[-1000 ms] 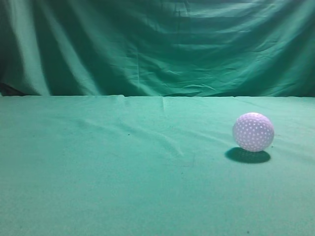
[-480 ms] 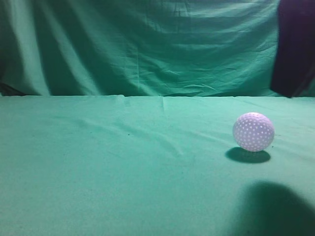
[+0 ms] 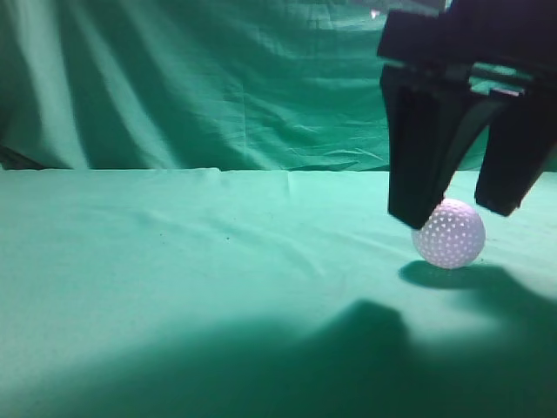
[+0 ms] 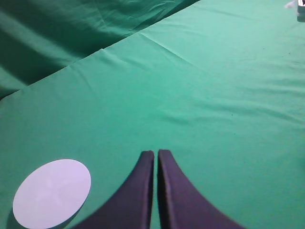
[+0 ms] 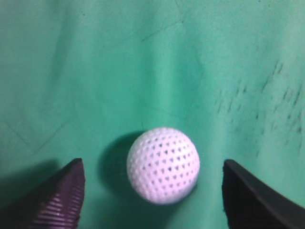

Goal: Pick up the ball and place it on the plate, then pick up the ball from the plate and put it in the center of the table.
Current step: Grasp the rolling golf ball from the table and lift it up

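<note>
The white dimpled ball (image 3: pixel 451 235) rests on the green table (image 3: pixel 218 287) at the right. My right gripper (image 3: pixel 461 213) is open and hangs just above the ball, one black finger on each side. In the right wrist view the ball (image 5: pixel 163 164) lies between the two spread fingers (image 5: pixel 152 174), touching neither. My left gripper (image 4: pixel 156 153) is shut and empty above the cloth. The white round plate (image 4: pixel 51 192) lies flat to the left of its fingers.
A draped green curtain (image 3: pixel 218 78) hangs behind the table's back edge. The right arm casts a wide shadow (image 3: pixel 365 366) over the front of the cloth. A small pale object (image 4: pixel 299 9) shows at the top right corner of the left wrist view.
My right gripper has come down from the top right into view and now straddles the ball. Its shadow has spread over the front of the table. The ball has not moved.
</note>
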You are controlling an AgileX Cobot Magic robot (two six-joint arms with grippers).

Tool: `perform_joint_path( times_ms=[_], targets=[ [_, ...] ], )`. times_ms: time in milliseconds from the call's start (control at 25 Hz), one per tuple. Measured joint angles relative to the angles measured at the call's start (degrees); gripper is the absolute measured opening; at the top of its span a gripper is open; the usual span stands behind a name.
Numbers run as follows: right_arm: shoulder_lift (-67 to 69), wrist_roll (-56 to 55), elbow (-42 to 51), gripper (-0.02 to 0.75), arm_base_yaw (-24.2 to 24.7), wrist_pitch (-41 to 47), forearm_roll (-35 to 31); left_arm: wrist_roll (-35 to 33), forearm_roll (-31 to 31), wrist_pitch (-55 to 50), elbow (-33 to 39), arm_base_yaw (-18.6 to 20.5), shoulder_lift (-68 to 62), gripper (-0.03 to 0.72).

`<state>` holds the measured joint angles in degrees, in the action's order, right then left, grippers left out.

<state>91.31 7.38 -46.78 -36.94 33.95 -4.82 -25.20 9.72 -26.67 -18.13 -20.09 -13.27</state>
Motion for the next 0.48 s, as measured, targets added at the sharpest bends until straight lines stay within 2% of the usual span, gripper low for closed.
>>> perform_joint_path(
  times_ms=[320, 360, 480],
  targets=[
    [3.6, -0.1, -0.2, 0.537, 0.0, -3.8, 0.2, 0.0, 0.0, 0.0, 0.0, 0.0, 0.0, 0.0],
    [4.0, -0.1, -0.2, 0.463, 0.0, -3.9, 0.2, 0.0, 0.0, 0.0, 0.0, 0.0, 0.0, 0.0],
    [4.9, -0.2, -0.2, 0.321, 0.0, -4.4, 0.4, 0.0, 0.0, 0.0, 0.0, 0.0, 0.0, 0.0]
  ],
)
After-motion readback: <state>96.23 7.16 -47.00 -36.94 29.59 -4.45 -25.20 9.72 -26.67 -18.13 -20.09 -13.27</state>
